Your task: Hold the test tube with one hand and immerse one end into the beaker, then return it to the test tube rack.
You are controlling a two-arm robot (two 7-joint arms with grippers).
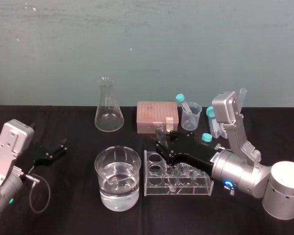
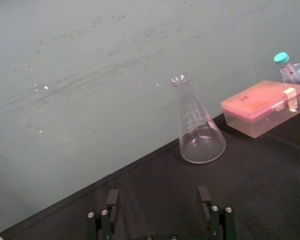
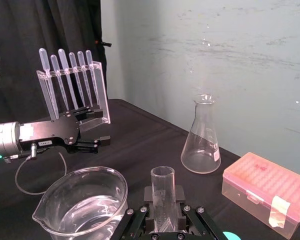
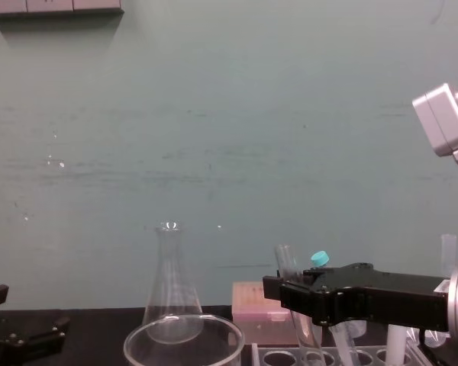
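Head view, listing by size: desk (image 1: 63, 196) is carrying beaker (image 1: 117, 178), part-filled, sitting just left of test tube rack (image 1: 179, 188). Right tool (image 3: 163, 215) is gripping test tube (image 3: 162, 185), tilting above the rack's left end. We are advising lifting clear of the holes, straightening, then lowering slowly inside the beaker's rim. Left tool (image 2: 158, 192) is resting, spread wide.

Your test tube (image 1: 159, 131) is a slim, clear, uncapped glass tube. It leans slightly and is clamped in your right gripper (image 1: 162, 143) over the left end of the test tube rack (image 1: 179, 190). The pale translucent rack stands on the tabletop (image 1: 73, 215), just right of the beaker (image 1: 106, 169). The beaker is wide, clear and part-filled with clear liquid. Tube and beaker are apart.
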